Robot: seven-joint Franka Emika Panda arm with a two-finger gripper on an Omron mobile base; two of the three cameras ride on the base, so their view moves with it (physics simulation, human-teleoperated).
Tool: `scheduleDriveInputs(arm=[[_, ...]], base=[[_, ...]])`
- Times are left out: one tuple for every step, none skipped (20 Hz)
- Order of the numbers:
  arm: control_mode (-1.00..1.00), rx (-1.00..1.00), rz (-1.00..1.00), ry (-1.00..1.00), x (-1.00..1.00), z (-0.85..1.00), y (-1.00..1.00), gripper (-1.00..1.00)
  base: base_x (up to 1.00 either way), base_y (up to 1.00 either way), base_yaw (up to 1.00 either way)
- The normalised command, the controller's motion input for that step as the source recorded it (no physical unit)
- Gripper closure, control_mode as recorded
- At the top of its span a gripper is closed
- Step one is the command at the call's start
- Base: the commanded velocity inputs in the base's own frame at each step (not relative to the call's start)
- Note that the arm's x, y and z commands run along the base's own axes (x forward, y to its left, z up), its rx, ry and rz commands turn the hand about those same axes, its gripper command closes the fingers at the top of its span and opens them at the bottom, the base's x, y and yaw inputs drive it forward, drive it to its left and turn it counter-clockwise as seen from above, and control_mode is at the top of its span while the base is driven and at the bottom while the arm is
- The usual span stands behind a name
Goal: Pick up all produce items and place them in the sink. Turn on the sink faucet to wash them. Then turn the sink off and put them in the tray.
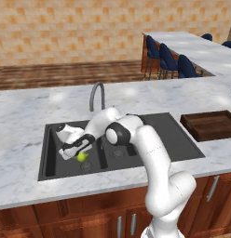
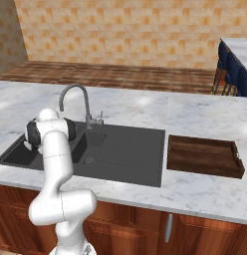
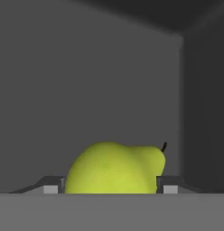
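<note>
gripper [image 1: 78, 153]: lowered into sink [image 1: 52, 169] basin | fingers [image 3: 50, 185] set on either side of yellow-green pear [image 3: 114, 168], apparently clamped on it

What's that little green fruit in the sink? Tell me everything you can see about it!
The fruit is small, smooth and yellow-green, rounded with one narrower end that carries a short dark stem, so it looks like a little pear. It sits low inside the dark grey sink, near a drain in the left part. The gripper is down over it, one finger tip on each side, close against its skin. Whether it rests on the sink floor cannot be told.
</note>
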Motion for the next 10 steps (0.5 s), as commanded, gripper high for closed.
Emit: scheduleDriveInputs(arm=[[-1.0,0.01,0.0,-0.13,-0.74,0.63,0.0,1.0],[-1.0,0.01,0.0,-0.13,-0.74,0.68,0.0,1.0],[-1.0,0.0,0.0,-0.13,-0.78,0.79,0.0,1.0],[-1.0,0.0,0.0,-0.13,-0.73,0.82,0.0,1.0],[-1.0,0.0,0.0,-0.15,-0.7,0.86,0.0,1.0],[-1.0,0.0,0.0,-0.16,-0.67,0.91,-0.01,1.0],[-1.0,0.0,0.0,-0.15,-0.56,0.94,-0.01,1.0],[-1.0,0.0,0.0,-0.17,-0.53,0.99,-0.01,1.0],[-1.0,0.0,0.0,-0.16,-0.46,1.0,-0.04,1.0],[-1.0,0.0,0.0,-0.16,-0.35,1.0,-0.06,1.0]], base=[[0.0,0.0,0.0],[0.0,0.0,0.0],[0.0,0.0,0.0],[0.0,0.0,0.0],[0.0,0.0,0.0],[0.0,0.0,0.0],[0.0,0.0,0.0],[0.0,0.0,0.0],[0.0,0.0,0.0],[0.0,0.0,0.0]])
